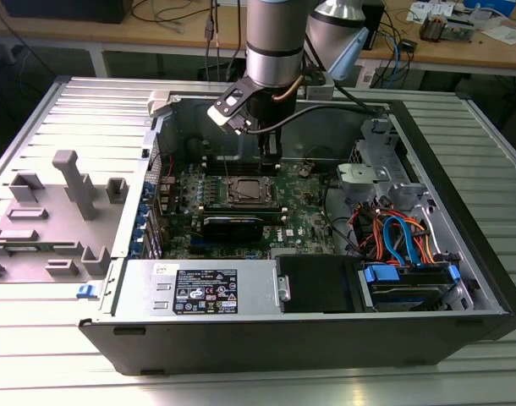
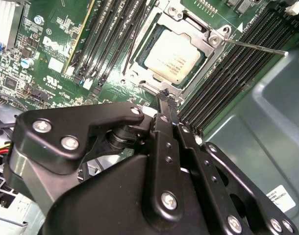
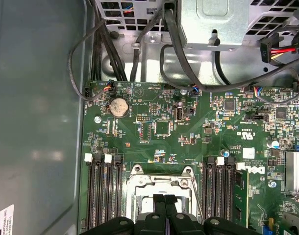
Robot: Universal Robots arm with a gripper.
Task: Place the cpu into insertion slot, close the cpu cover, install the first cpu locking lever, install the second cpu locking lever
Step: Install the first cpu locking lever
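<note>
Exterior view: the tool (image 1: pixel 271 157) hangs at the far edge of the insertion slot (image 1: pixel 245 191). Second wrist view: its fingers (image 2: pixel 162 125) are pressed together and empty, beside the cpu cover (image 2: pixel 211 38), which lies flat over the seated cpu (image 2: pixel 173 58). One locking lever (image 2: pixel 255 47) juts free; a steady push down and sideways should hook it. First wrist view: the joined tips sit by the slot's rim.

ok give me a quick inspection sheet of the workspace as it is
surface: ribbed metal table carrying an open computer case
job's things: cpu seated, cpu cover lying flat around it; one locking lever sticks out sideways
clutter: grey plastic fixtures on the table, exterior view's left
claw: claw shut, tips beside the cover's edge
cables: orange and blue bundle inside the case
surroundings: wooden benches behind
</note>
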